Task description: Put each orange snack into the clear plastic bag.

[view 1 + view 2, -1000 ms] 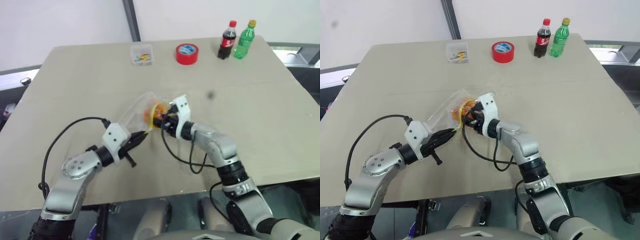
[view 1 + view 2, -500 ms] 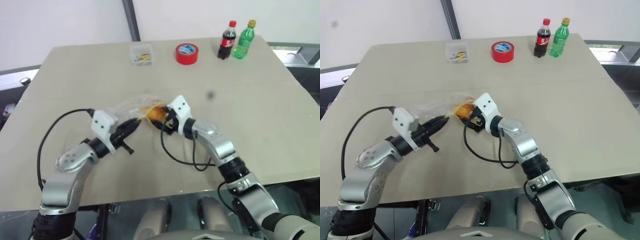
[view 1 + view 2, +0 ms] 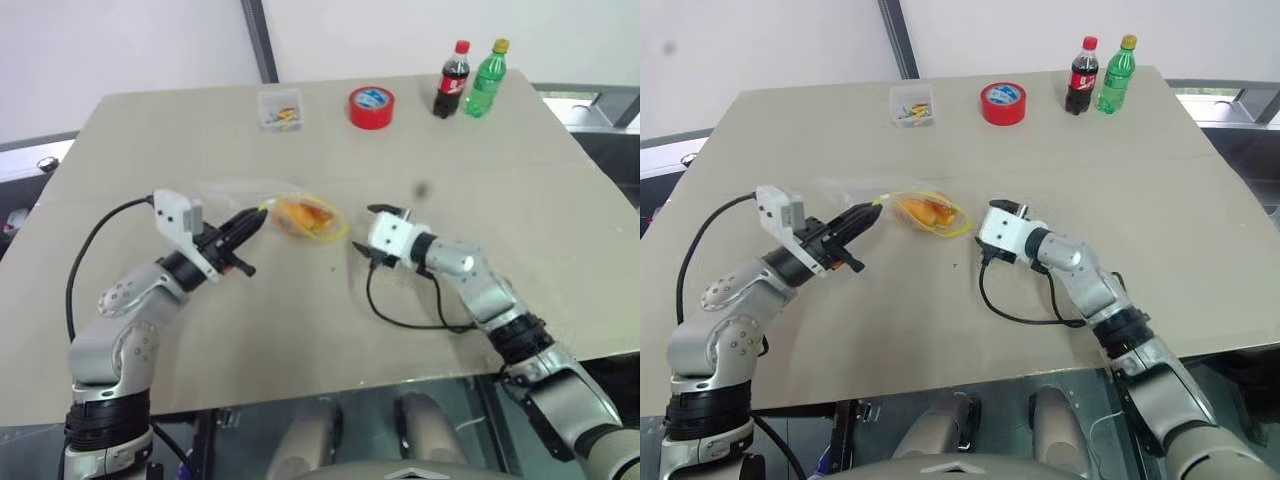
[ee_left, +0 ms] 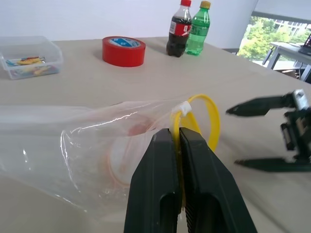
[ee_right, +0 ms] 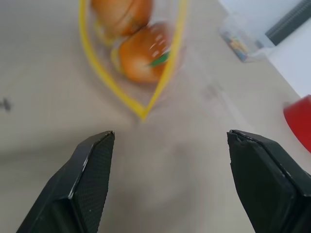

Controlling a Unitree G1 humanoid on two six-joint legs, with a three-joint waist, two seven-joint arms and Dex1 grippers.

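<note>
Both orange snacks (image 5: pixel 133 36) are sitting inside the clear plastic bag (image 3: pixel 285 212) now, a bit left of centre in the head views, mouth with the yellow seal facing right. So the filling looks basically done to me, but the seal is still open.

What changed: a second ago the right gripper (image 3: pixel 379 233) was right at the bag's mouth, and now it's backed off to the right, well clear, jaws spread wide with nothing in them. Looks like it dropped the last snack in and pulled out.

The left gripper (image 4: pixel 176 141) has its jaws pinched tight on the yellow seal strip, and it has pulled the bag's mouth a bit to the left since then.

The right wrist view shows the two snacks side by side past the open yellow loop; from the head views they're just an orange blob. The left wrist view gives the pinch up close.

Upper part of the worktop (image 3: pixel 560 200): small clear box (image 3: pixel 282 108), red tape roll (image 3: pixel 371 105), two bottles (image 3: pixel 468 79).
</note>
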